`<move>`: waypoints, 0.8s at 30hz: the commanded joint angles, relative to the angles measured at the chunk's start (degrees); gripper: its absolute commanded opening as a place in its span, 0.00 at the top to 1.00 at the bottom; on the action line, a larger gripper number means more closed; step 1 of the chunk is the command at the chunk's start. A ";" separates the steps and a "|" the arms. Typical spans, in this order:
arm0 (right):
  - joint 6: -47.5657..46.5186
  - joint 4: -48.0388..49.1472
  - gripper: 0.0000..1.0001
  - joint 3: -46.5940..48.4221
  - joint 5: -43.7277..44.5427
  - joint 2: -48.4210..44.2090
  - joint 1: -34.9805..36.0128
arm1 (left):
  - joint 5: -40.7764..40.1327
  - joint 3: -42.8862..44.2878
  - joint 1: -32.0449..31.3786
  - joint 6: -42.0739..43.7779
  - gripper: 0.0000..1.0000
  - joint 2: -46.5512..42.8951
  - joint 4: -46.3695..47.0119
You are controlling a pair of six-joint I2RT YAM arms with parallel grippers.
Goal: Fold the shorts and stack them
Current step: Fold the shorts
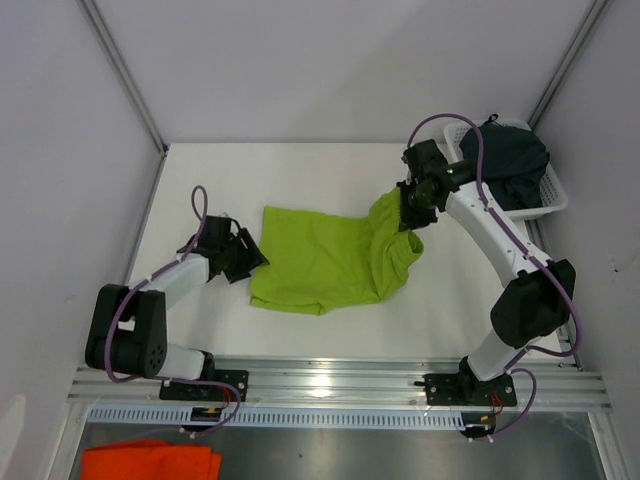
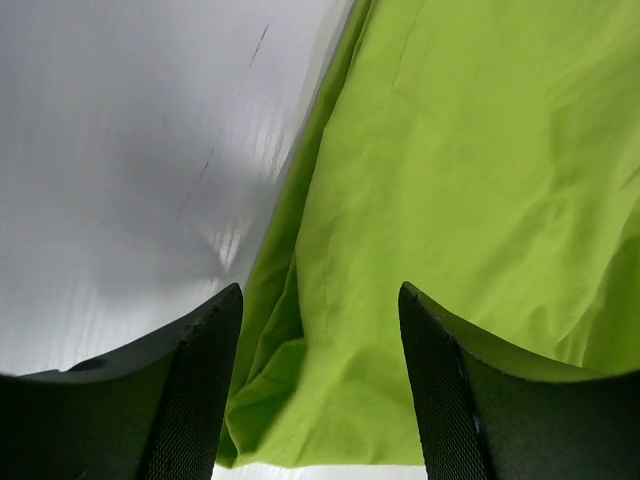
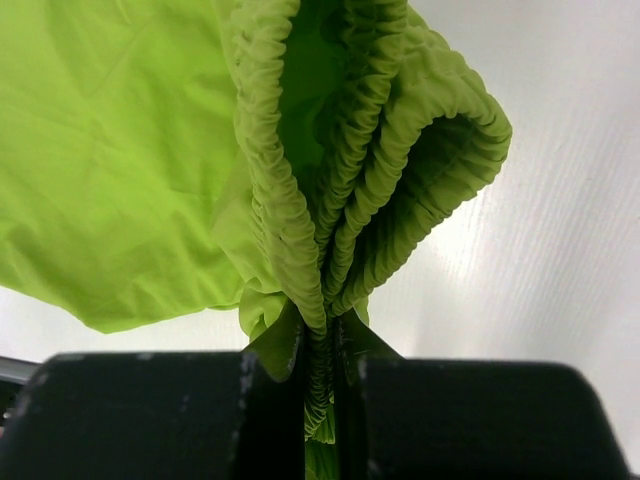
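Left hand (image 1: 238, 252) sits jaws apart, empty, at the left edge of the lime shorts (image 1: 320, 262), mid desk (image 1: 300, 170). Right hand (image 1: 412, 205) pinches the ruched elastic waistband, raised. Best carry it across low and level so the thin, smooth cloth lands flat. Dark shorts (image 1: 505, 160) slump in the white basket (image 1: 557, 195), far right corner.

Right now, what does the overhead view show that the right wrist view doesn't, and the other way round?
Only overhead: the dark shorts in a white basket at far right, the left hand at the left edge of the green shorts, and an orange cloth at the picture's near edge. Only right wrist: the gathered waistband pinched tight in the right hand. Both: the green shorts on the white table, one end lifted by that hand.
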 commanded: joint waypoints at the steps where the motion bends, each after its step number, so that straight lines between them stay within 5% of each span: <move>1: -0.98 -1.27 1.00 1.88 3.55 -1.36 -0.16 | -1.16 -2.04 0.36 1.71 0.33 -5.55 3.19; 9: -0.90 -1.89 1.00 2.14 3.73 -1.36 0.02 | -2.22 -1.69 1.41 3.12 0.32 -6.63 2.13; 16: -0.28 -4.08 1.00 5.21 4.16 -0.39 1.25 | -3.81 -2.22 1.50 3.47 0.42 -0.29 2.13; 24: 4.02 -10.13 1.00 13.64 9.24 3.03 7.39 | -2.75 -6.34 1.41 3.56 0.77 -0.55 6.44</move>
